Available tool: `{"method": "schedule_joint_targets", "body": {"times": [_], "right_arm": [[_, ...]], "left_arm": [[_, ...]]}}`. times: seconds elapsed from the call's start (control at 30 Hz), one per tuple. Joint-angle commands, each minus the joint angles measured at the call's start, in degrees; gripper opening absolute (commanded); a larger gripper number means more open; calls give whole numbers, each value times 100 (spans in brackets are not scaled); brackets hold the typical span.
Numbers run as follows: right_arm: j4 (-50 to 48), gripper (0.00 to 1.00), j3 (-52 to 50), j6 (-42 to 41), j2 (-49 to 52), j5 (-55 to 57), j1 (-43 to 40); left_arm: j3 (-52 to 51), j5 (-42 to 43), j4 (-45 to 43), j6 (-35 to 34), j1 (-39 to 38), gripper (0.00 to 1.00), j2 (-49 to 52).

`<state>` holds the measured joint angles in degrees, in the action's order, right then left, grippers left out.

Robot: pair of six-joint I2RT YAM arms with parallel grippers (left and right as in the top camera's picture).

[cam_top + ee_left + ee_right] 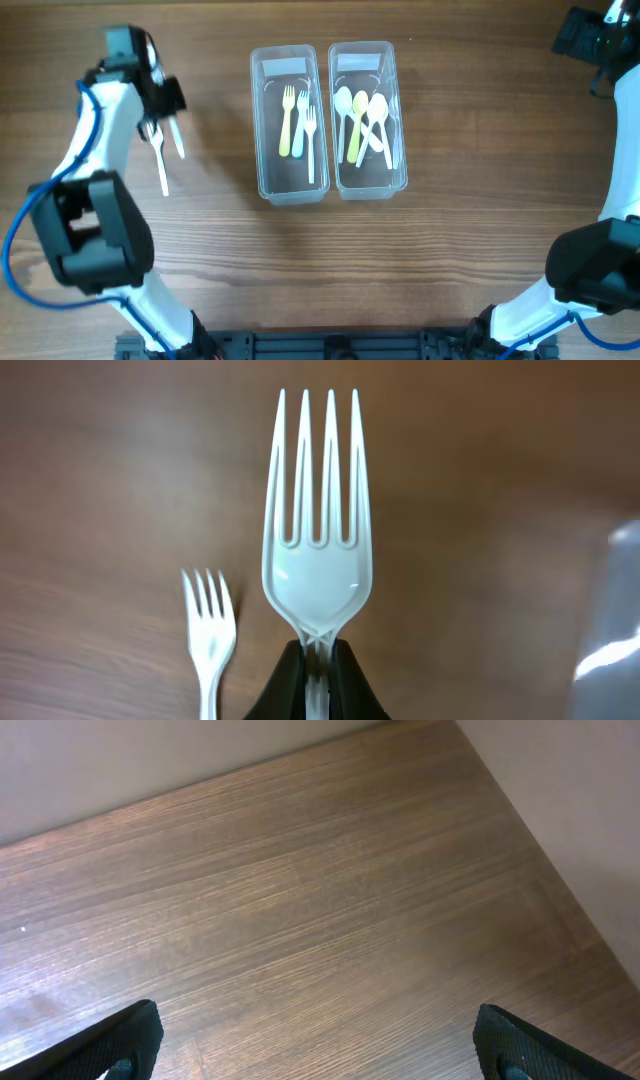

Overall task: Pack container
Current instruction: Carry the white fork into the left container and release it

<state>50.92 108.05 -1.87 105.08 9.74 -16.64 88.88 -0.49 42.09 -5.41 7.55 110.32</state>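
Left gripper clamped on white fork at its neck, tines pointing straight out from the fingers; fork container lies to its right, long axes roughly parallel; right gripper spread wide, empty, far off

Two clear rectangular plastic containers stand on the wooden desk. The left container holds three plastic forks (pale yellow fork, pale blue-green fork, white fork), and the right container holds at least four plastic spoons (including first white spoon, yellow spoon, second white spoon). Two further white plastic forks are outside the containers, the gripped white fork and the loose white fork, making five forks in all. Two claws are counted: the left claw and the right claw.
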Motion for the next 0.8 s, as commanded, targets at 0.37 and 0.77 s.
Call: {"method": "schedule_joint_targets", "body": {"times": [0.37,0.77], "right_arm": [[-31,100,-11,35,57,101,28],[-33,100,-11,35,57,101,28]], "left_arm": [[483,348,334,-1185,-1836,4,-909],[483,348,699,-1182,-2649,7,166]]}}
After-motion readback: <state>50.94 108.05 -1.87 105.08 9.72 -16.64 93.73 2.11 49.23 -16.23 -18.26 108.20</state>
